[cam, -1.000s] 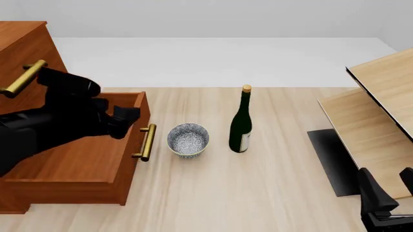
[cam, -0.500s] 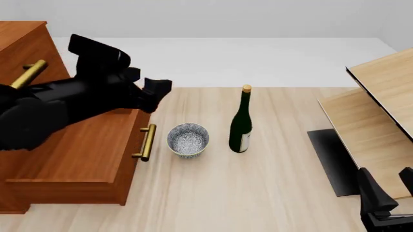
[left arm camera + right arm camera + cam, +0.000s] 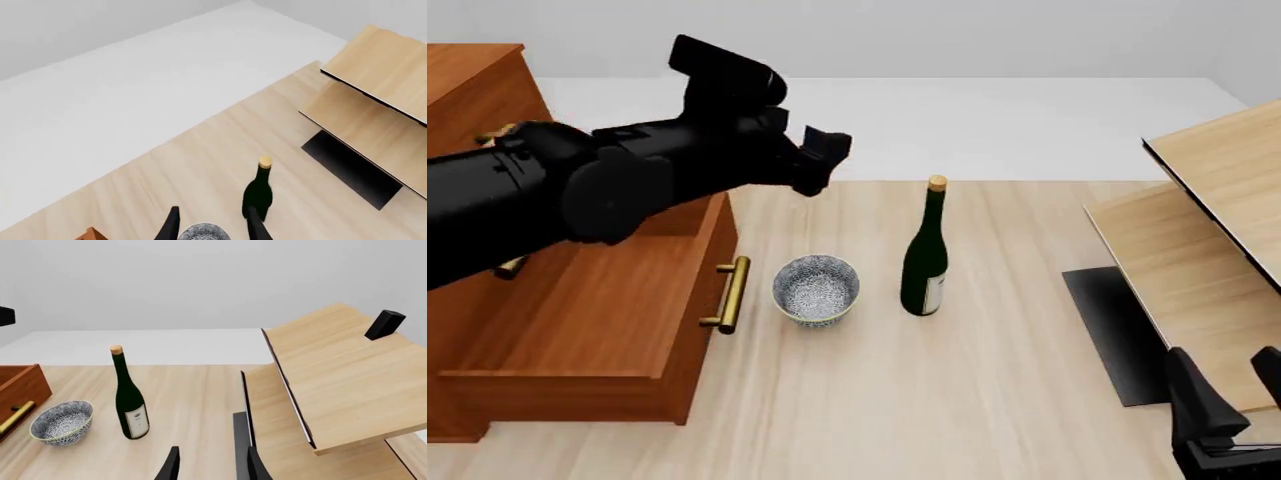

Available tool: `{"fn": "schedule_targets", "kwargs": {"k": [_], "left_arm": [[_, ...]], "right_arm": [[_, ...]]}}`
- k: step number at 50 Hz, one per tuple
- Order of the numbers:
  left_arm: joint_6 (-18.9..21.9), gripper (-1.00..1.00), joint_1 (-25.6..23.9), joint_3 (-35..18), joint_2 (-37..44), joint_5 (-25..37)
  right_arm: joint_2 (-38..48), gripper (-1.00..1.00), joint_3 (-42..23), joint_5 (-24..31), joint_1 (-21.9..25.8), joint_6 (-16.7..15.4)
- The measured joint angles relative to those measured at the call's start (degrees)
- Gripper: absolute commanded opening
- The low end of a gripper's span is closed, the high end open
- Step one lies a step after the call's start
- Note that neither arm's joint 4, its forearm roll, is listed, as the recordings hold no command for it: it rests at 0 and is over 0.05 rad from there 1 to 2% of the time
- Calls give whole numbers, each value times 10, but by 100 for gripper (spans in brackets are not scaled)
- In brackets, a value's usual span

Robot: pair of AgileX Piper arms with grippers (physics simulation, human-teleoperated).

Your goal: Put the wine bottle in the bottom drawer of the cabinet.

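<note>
In the front view, the bottom drawer [image 3: 587, 330] of the cabinet [image 3: 474, 90] stood pulled out at the left of the frame, its wooden floor bare where visible, though the left arm covered its back part. The speckled bowl [image 3: 815, 289] beside the drawer's brass handle [image 3: 730, 294] held nothing. The wine bottle [image 3: 926, 255] stood upright on the table [image 3: 961, 400] at frame centre, just right of the bowl. The left tool [image 3: 814, 160] hung in the upper middle, holding nothing; its fingers appeared parted. The right tool [image 3: 1228, 400] was cut off at the lower right corner.

In the left wrist view, two parted fingertips [image 3: 170, 227] framed the bowl [image 3: 203, 233], cut by the bottom edge, with the bottle [image 3: 257, 192] near centre.

In the right wrist view, the parted fingertips [image 3: 171, 465] held nothing; bottle [image 3: 129, 400] and empty bowl [image 3: 61, 421] stood at left, beside pale shelving [image 3: 333, 385].
</note>
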Motion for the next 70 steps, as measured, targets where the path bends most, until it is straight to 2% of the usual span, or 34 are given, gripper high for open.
{"fn": "schedule_targets", "kwargs": {"k": [40,54,70], "left_arm": [[3,100,-64,-181,166,16],[-5,100,-70,-212,203,20],[-11,100,-83,-214,228,5]], "right_arm": [[4,100,0,-2,0,1],[5,100,0,-2,0,3],[8,100,0,-3,2,4]]}}
